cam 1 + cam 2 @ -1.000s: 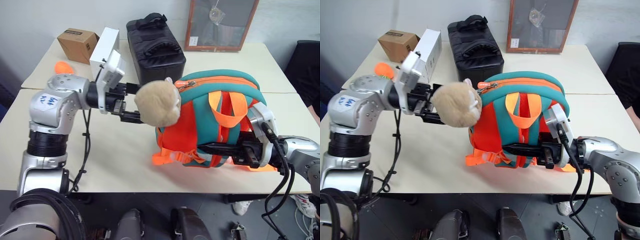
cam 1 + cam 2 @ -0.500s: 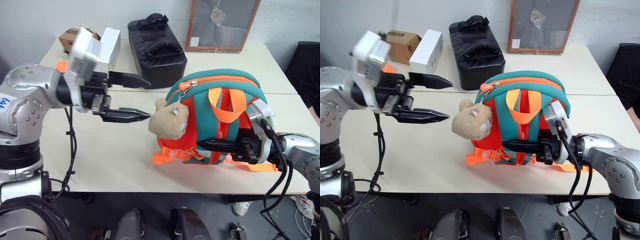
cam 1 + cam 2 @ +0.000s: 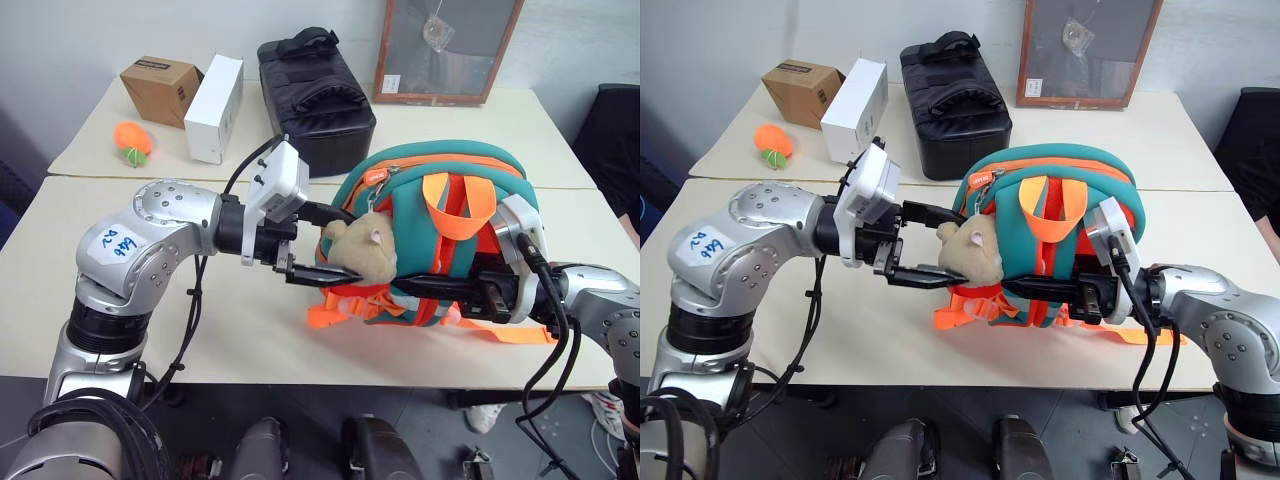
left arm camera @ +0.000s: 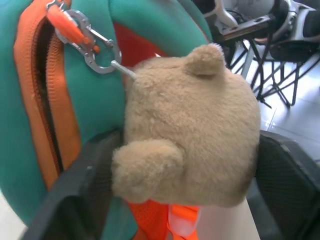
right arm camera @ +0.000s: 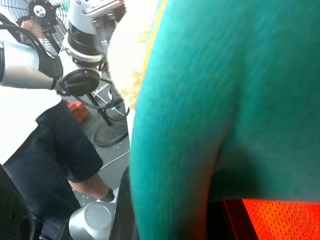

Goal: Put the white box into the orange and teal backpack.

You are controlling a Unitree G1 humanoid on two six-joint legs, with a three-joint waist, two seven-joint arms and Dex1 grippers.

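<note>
The soft neoprene backpack [image 3: 440, 215], orange with teal trim and webbing straps, stands on the pale worktop [image 3: 230, 320]. The left hand [image 3: 318, 245] straddles its fuzzy tan plush toy [image 3: 362, 245], fingers spread. The right hand [image 3: 420, 290] pinches the backpack's near side.

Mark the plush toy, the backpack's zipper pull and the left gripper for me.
plush toy [image 4: 192, 135], left wrist view, middle of its tan head.
zipper pull [image 4: 64, 26], left wrist view, on the orange tab.
left gripper [image 3: 930, 245], right eye view, midway between the black fingertips either side of the toy.
</note>
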